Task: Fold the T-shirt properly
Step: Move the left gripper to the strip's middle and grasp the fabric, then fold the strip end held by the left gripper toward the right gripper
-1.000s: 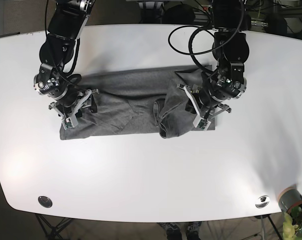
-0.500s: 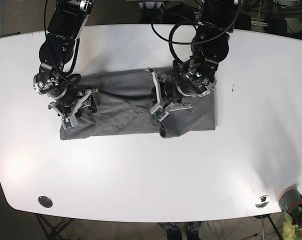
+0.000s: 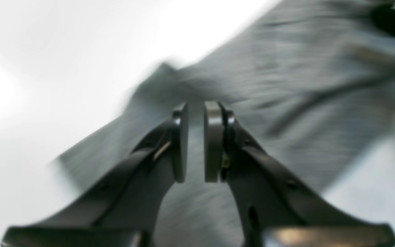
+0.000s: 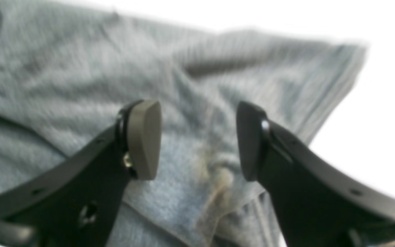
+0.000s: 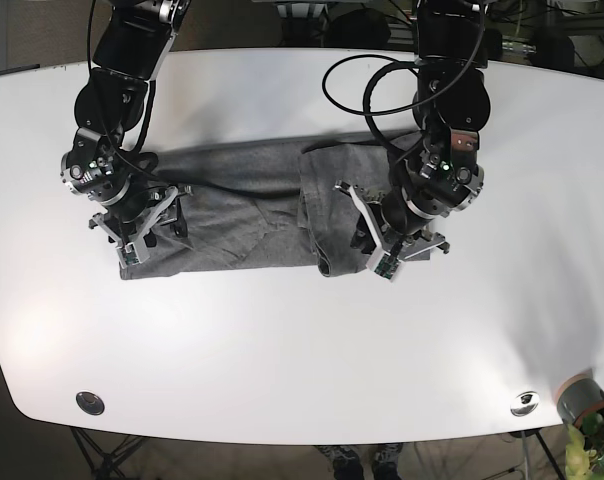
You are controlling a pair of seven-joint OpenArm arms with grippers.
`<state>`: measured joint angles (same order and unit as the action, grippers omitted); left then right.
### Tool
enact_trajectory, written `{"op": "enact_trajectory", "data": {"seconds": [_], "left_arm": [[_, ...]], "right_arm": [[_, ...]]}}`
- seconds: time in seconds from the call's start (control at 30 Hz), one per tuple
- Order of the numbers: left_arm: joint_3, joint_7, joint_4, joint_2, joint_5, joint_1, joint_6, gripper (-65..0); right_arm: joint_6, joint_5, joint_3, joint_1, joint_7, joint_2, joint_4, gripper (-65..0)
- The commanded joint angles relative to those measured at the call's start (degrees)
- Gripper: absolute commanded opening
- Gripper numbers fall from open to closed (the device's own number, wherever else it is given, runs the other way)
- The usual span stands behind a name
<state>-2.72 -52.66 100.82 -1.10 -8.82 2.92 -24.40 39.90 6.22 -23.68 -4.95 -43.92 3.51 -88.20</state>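
A grey T-shirt [image 5: 242, 205] lies flat in the middle of the white table [image 5: 282, 350]. Its right part is folded over toward the middle, with a rumpled fold line [image 5: 317, 225]. My left gripper [image 5: 374, 240] hovers over that folded right part. In the left wrist view it [image 3: 196, 109] shows only a narrow gap between the pads [image 3: 213, 140], with nothing in it and blurred grey cloth [image 3: 286, 85] beyond. My right gripper [image 5: 142, 232] is at the shirt's left end. In the right wrist view it [image 4: 199, 109] is partly open just above the cloth [image 4: 81, 68].
The table's front edge has two round metal fittings [image 5: 90, 402] [image 5: 525, 402]. A pot with a plant [image 5: 587, 405] stands off the front right corner. Black cables [image 5: 372, 90] loop from the left arm over the table's back.
The left arm moved the back of the shirt's already folded right part farther left, then came back right and toward the front, leaving that part folded over. The right arm barely moved.
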Motion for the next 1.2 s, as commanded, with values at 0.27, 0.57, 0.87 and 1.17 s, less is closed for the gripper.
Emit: {"op": "enact_trajectory", "data": {"seconds": [0.27,0.57,0.87,1.17], "left_arm": [[0.13,7.70,-13.83,0.71,-0.98,6.62,-0.17,-58.9],[-5.85,9.72,-25.43,2.20,-0.98,13.57,-0.17,-58.7],[-5.59,7.96,-12.60,0.53,-8.98,10.14,-1.14,-56.5],[-1.37,3.21,1.03,-2.72,-11.36,-0.68,-1.05,-36.1]], "right_arm": [[0.10,0.77,-0.27,-2.13,-3.51,0.58,-6.96,-31.4],[0.10,0.86,-9.77,-6.96,-10.80,0.93,-5.91,-30.9],[0.10,0.86,-20.32,-13.73,-18.36,4.10,5.43,-30.8],[0.10,14.31,-21.11,-12.68,-21.35,8.76,15.46,-30.8]]}}
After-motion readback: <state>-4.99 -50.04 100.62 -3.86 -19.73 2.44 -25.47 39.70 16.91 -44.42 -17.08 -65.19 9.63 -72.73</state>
